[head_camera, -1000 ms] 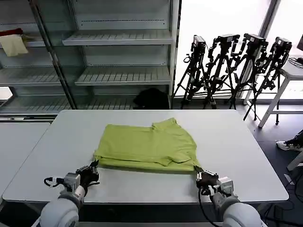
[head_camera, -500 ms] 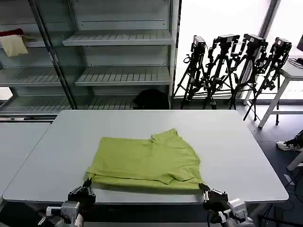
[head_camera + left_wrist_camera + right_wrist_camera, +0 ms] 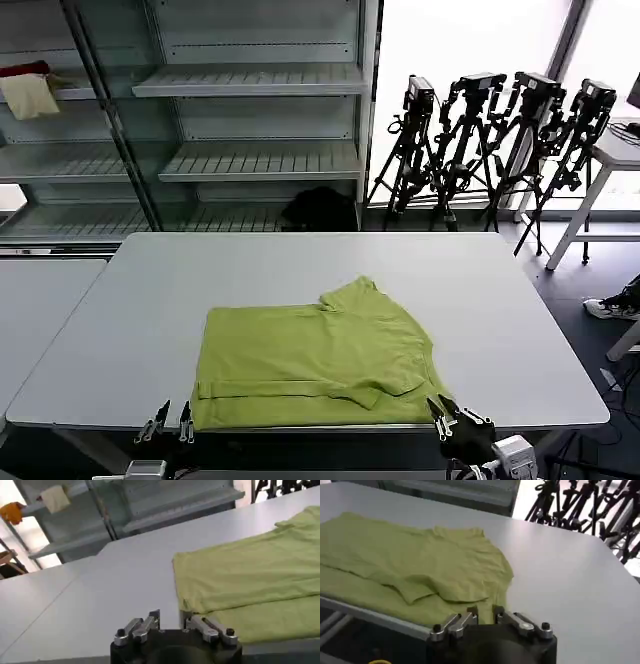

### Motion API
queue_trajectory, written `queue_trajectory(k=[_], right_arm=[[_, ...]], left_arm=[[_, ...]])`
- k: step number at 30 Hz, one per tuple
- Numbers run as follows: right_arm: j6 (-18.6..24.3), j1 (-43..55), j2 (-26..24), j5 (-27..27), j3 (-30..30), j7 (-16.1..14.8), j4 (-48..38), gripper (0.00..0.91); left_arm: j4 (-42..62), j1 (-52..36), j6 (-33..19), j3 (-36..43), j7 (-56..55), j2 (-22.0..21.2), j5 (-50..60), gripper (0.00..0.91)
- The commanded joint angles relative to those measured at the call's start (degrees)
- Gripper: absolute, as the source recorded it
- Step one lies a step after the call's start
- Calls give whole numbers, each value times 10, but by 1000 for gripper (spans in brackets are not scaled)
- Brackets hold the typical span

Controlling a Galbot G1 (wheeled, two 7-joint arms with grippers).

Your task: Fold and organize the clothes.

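Lime-green T-shirt (image 3: 318, 357), part-folded, one long side at the near edge of the table (image 3: 520, 320).
My left gripper (image 3: 168, 424) and right gripper (image 3: 452, 419) sat spread just off that edge, holding nothing; another tug risked dragging the shirt off.

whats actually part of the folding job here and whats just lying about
Part of the job:
- lime-green T-shirt, lying folded at the table's near edge
- left gripper, open, off the shirt's near left corner
- right gripper, open, off its near right corner
- white table under the shirt

Just lying about:
- cream cloth on the shelf
- camera tripods by the window
- metal shelving
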Motion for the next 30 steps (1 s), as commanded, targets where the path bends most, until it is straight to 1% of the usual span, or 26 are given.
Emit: queue_trajectory(k=[1,4,6,8,9,10,11,13,14,15,16,17,18,20,23,24,25,26,28,30], right_arm=[[0,-37,-2,7,27,23,38,907],[0,-33,-5,14,46,41,54,907],[0,-1,-6,22,60,40,54,907],[0,64,-2,29,62,31,39,907],[1,92,1,35,59,22,27,907],[1,134,4,44,53,1,15,907],[1,172,7,48,41,-21,-15,907],[2,261,24,45,11,-61,-74,907],[5,311,36,45,-20,-78,-118,907],[4,330,43,50,-31,-81,-129,907],[1,365,55,57,-45,-88,-159,907],[1,397,63,58,-62,-110,-190,907],[1,418,68,59,-71,-118,-204,907],[1,511,88,64,-116,-129,-267,907],[0,574,108,78,-161,-147,-332,907],[0,585,112,77,-169,-153,-346,907],[1,604,117,67,-189,-172,-375,907],[1,618,123,51,-203,-182,-395,907],[0,648,140,46,-228,-183,-434,907],[0,669,150,44,-254,-193,-468,907]], left_arm=[[-63,21,1,0,-17,7,25,907],[-89,-1,2,-7,-10,16,18,907],[-95,-31,2,-15,1,23,-5,907],[-87,-74,2,-23,23,28,-34,907],[-72,-104,1,-29,36,31,-59,907],[-56,-121,1,-34,56,31,-76,907],[-36,-156,1,-39,98,29,-83,907],[13,-184,-16,-40,153,25,-81,907],[39,-206,-19,-39,191,20,-85,907],[51,-224,-20,-40,212,16,-91,907],[65,-230,-21,-40,222,14,-94,907],[83,-251,-25,-40,246,10,-101,907],[94,-265,-25,-40,253,7,-104,907],[135,-301,-34,-41,288,2,-111,907],[186,-336,-36,-39,302,-5,-125,907],[189,-339,-35,-39,304,-5,-132,907],[204,-349,-33,-39,309,-7,-142,907],[216,-355,-20,-40,317,-7,-147,907],[232,-366,-13,-40,332,-7,-156,907],[254,-375,-4,-37,348,-6,-162,907]])
